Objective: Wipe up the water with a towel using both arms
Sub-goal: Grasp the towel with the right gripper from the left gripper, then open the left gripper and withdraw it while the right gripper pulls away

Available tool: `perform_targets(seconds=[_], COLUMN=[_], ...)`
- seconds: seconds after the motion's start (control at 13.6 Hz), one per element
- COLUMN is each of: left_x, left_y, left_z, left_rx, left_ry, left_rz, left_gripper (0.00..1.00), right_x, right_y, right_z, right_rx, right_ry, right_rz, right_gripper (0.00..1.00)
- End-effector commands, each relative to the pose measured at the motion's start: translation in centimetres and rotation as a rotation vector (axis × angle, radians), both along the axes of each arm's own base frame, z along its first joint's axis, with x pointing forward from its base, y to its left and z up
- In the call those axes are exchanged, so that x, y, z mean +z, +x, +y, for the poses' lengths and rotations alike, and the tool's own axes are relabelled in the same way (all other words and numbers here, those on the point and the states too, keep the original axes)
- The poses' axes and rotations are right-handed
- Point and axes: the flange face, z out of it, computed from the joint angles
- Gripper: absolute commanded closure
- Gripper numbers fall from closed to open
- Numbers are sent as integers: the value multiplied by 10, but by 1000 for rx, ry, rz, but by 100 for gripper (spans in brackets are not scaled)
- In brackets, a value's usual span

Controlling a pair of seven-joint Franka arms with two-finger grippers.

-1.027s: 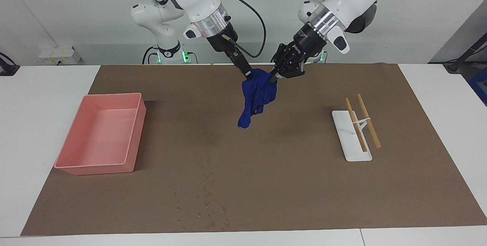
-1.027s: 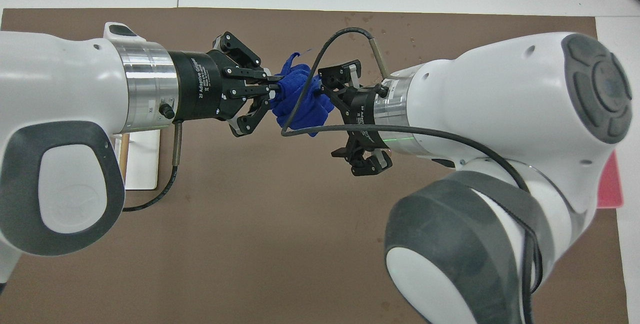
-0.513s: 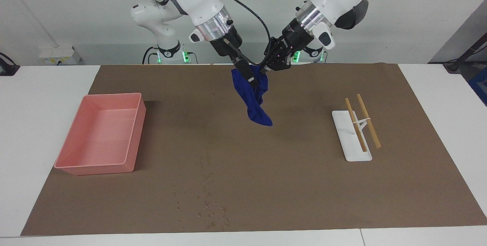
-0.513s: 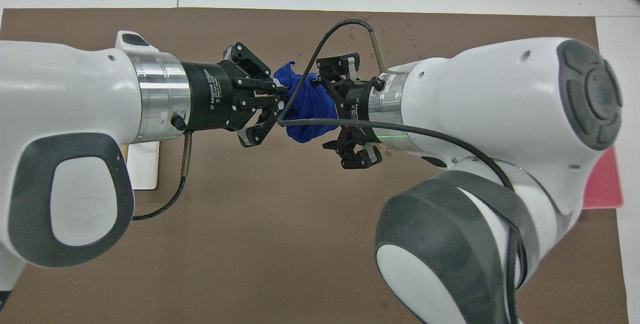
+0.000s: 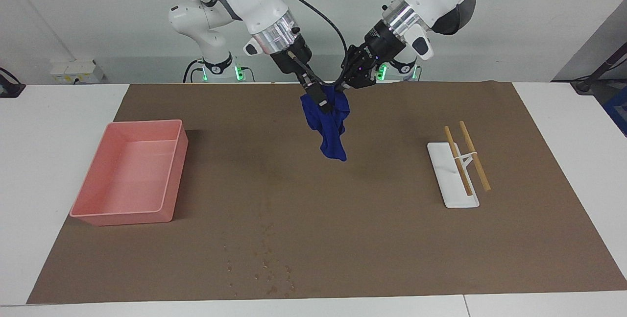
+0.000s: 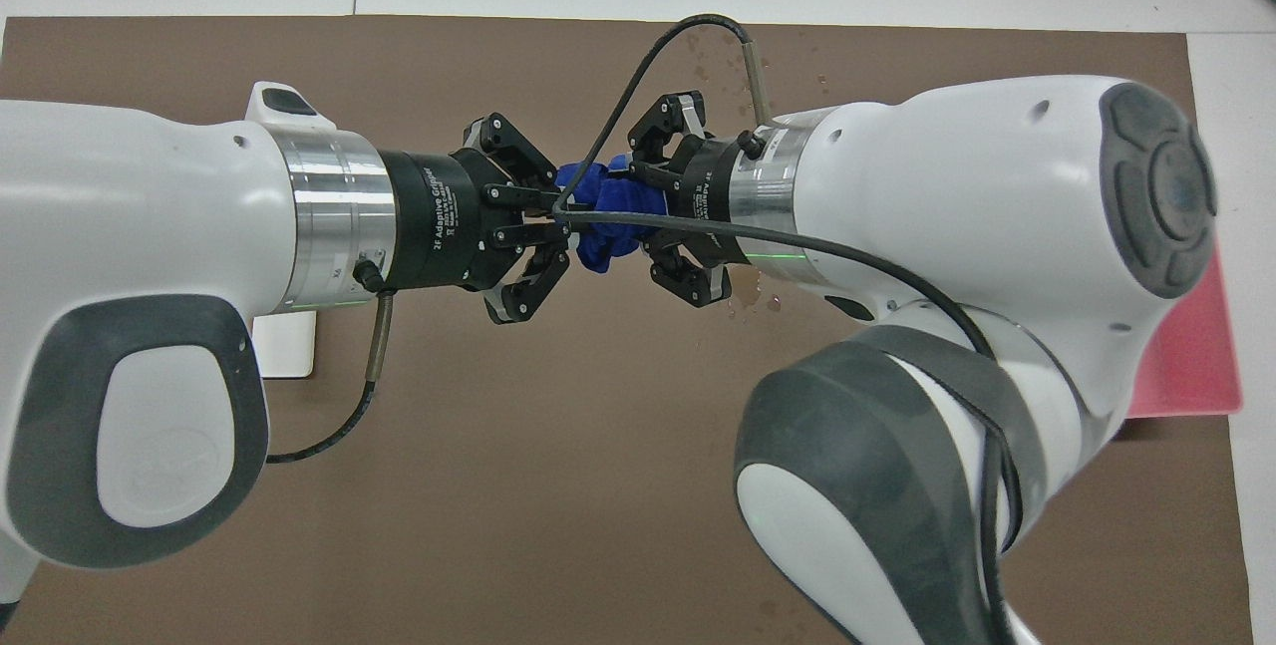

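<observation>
Both grippers, left (image 5: 343,92) and right (image 5: 324,106), clamping bunched blue towel (image 5: 331,126) at upper centre, risking tearing loose while spreading, leaving droplets (image 5: 267,268) at lower centre untouched.

My arms (image 6: 150,226) are glossy white with grey caps, silver wrist rings, black tools and black cables (image 6: 638,87).
</observation>
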Motion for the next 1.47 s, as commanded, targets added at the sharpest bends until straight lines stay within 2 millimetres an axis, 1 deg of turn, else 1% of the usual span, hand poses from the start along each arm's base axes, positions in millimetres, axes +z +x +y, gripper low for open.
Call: perform_targets(seconds=[0.0,0.15,0.22,0.29,0.37,0.44,0.51,0.59,0.66,0.73,0.81,0.95,1.03,1.1,1.17,1.25,1.32,1.39], left_x=[6,7,7,9,9,6,3,-3,-9,-12,-21,-31,-32,-36,-39,-41,-40,-41], left_y=[-9,-7,-6,-6,-4,-2,-2,-1,2,8,12,16,18,20,18,18,20,21], left_z=[3,7,7,7,10,13,15,21,31,51,73,115,132,149,157,167,187,201], left_rx=[6,10,9,12,8,-33,-99,-164,-220,-278,-359,-585,-693,-807,-947,-1081,-1184,-1291], left_ry=[-15,-14,-10,-8,10,95,214,294,324,364,401,463,484,531,598,644,676,708], left_rz=[6,3,-2,-5,-18,-82,-172,-218,-248,-294,-323,-398,-439,-462,-479,-493,-505,-514], left_gripper=[100,100,47,0,0,0,0,0,0,0,0,0,0,0,0,0,0,0], right_x=[1,0,-1,-3,-10,-22,-35,-50,-65,-80,-102,-138,-158,-172,-184,-195,-206,-215], right_y=[2,3,4,4,4,2,-1,2,9,18,32,59,75,91,109,122,134,144], right_z=[-1,-4,-6,-8,-11,-24,-33,-49,-63,-66,-68,-71,-80,-92,-102,-109,-122,-127], right_rx=[15,26,29,33,40,74,144,193,234,287,327,367,392,427,469,499,504,526], right_ry=[-17,-59,-92,-119,-134,-161,-190,-218,-245,-270,-291,-331,-366,-406,-440,-460,-478,-494], right_rz=[-24,-49,-65,-76,-72,-85,-128,-187,-240,-289,-322,-447,-519,-578,-617,-628,-628,-635], right_gripper=[100,100,100,100,100,100,100,100,100,100,100,100,100,100,100,100,100,100])
